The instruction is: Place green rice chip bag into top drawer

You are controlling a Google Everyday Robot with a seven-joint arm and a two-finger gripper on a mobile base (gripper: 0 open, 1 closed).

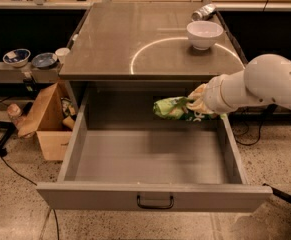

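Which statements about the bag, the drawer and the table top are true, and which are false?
1. The top drawer is pulled open. True.
2. The green rice chip bag lies on the drawer floor. False: the gripper, shut on it, holds it in the air over the drawer's rear.
3. A white bowl stands on the table top. True.
4. The silver can stands inside the bowl. False: it lies on the table top behind the bowl.
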